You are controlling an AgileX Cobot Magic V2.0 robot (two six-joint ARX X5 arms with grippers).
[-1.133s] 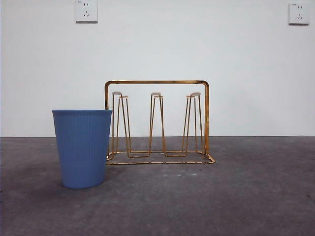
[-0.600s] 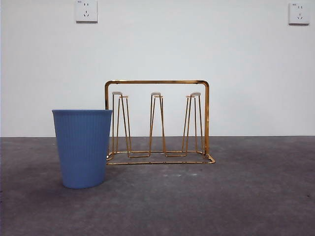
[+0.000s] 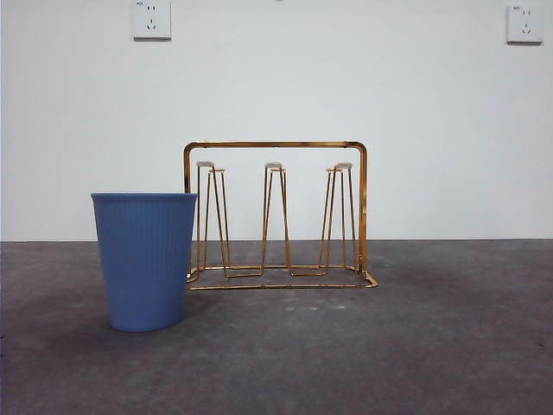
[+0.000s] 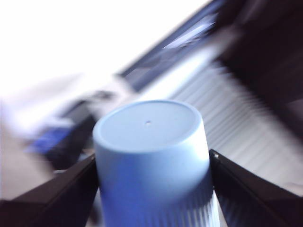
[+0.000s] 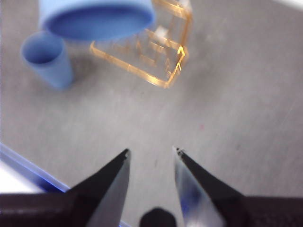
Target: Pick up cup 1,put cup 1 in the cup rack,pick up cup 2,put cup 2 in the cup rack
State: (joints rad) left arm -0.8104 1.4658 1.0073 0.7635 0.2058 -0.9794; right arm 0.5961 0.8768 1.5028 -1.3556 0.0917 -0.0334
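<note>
A blue ribbed cup stands upright on the grey table, just left of the gold wire cup rack, whose prongs are bare. My left gripper is shut on a second blue cup, its closed bottom facing the camera; the background there is blurred. The right wrist view shows this held cup mouth down, high above the rack, with the standing cup beside it. My right gripper is open and empty, high over bare table. Neither gripper shows in the front view.
A white wall with two sockets stands behind the table. A blue-edged table border runs near my right gripper. Grey table surface lies to the right of the rack.
</note>
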